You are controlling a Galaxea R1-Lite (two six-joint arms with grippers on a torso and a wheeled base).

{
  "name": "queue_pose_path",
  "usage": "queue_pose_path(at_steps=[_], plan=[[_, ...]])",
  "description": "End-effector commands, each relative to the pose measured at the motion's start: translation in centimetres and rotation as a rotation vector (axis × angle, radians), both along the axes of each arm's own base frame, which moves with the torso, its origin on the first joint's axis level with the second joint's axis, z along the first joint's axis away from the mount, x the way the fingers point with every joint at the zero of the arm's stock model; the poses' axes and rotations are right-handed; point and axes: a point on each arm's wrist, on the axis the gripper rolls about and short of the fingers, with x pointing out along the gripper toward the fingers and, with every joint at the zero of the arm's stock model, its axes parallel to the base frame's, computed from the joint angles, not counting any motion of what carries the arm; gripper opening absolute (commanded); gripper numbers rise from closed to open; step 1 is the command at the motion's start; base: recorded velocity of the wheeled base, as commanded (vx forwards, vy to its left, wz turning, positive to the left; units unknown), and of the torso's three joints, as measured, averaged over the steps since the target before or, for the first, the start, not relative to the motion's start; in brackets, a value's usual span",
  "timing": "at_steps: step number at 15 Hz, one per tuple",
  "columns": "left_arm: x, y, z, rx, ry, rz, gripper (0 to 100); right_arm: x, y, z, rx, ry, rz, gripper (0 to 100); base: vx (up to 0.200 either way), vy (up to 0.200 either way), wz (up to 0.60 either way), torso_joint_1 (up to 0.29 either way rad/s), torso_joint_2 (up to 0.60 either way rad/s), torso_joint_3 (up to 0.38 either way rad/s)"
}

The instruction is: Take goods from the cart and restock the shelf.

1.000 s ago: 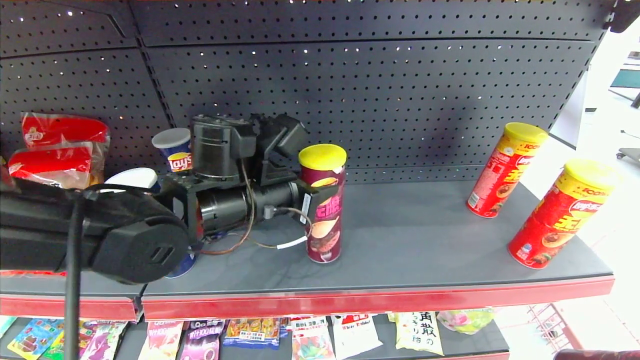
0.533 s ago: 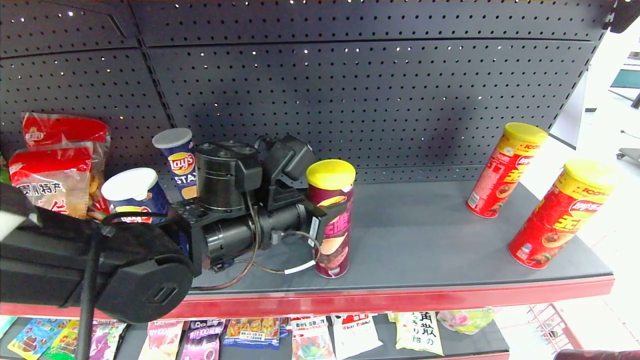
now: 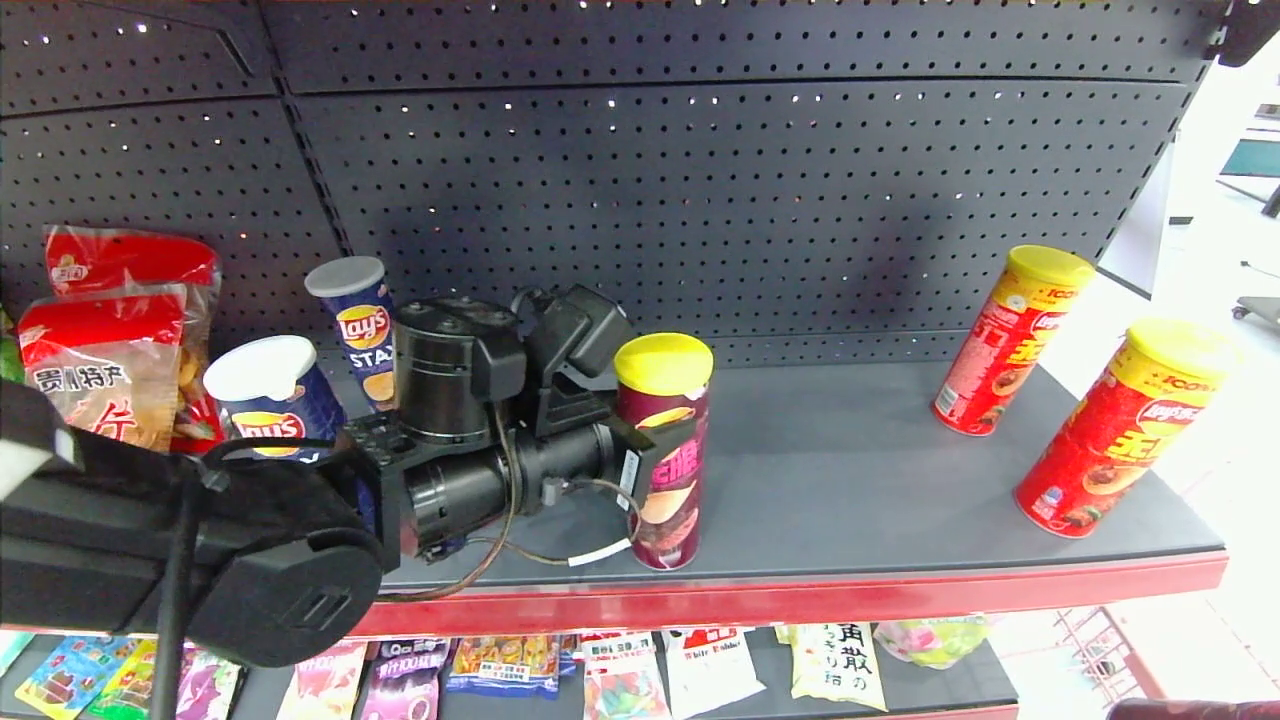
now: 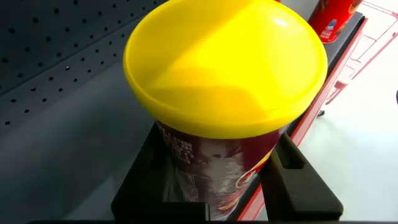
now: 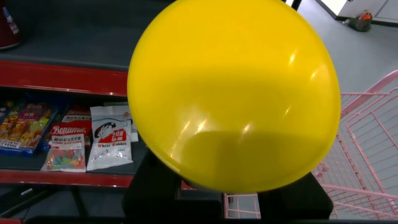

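Shelf [image 3: 850,480]: you face a dark grey deck with a red front lip and a perforated back panel.
Cart [image 5: 373,149]: you see its pink wire bars on the floor in front of the shelving.
Snack bags [image 3: 110,370]: red bags are stacked at the shelf's left end, against the back panel.
Red cans [image 3: 1012,340]: two with yellow lids stand at the shelf's right end. One is toward the back, the other [image 3: 1120,430] near the front right corner, and they are apart.
Maroon can [image 3: 675,470]: it is upright near the shelf's front edge, left of the middle, yellow lid up. You cannot tell whether its base touches the deck.
Yellow-lidded can [image 5: 233,93]: it is held off the shelf, out in front of the red lips, lid toward the wrist camera.
Blue cans [image 3: 360,320]: two with white lids stand right of the snack bags, one at the back and one [image 3: 272,395] nearer the front.
Left gripper [image 3: 655,440]: yours is clamped on the Maroon can, one finger on each side below the lid.
Right gripper [image 5: 227,193]: yours grasps the Yellow-lidded can, with a finger on either side.
Packets [image 3: 700,665]: flat sachets lie in a row on the deck below.
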Motion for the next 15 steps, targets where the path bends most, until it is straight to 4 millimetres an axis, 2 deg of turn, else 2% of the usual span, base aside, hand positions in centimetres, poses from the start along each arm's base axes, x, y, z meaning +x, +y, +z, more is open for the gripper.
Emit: queue_pose_path(at_steps=[1,8,15], plan=[[0.0,0.1,0.0,0.009,-0.007,-0.002,0,0.0,0.0,0.0,-0.002,0.000,0.000,0,0.000,0.000,0.00,0.000,0.00,0.000],[-0.9,0.6,0.3,0.033,-0.034,-0.014,0,0.0,0.0,0.0,0.000,0.000,0.000,0,0.000,0.000,0.00,0.000,0.00,0.000],[-1.4,0.1,0.2,0.035,-0.029,-0.015,0,0.0,0.0,0.0,-0.002,-0.002,0.000,0,0.000,0.000,0.00,0.000,0.00,0.000]])
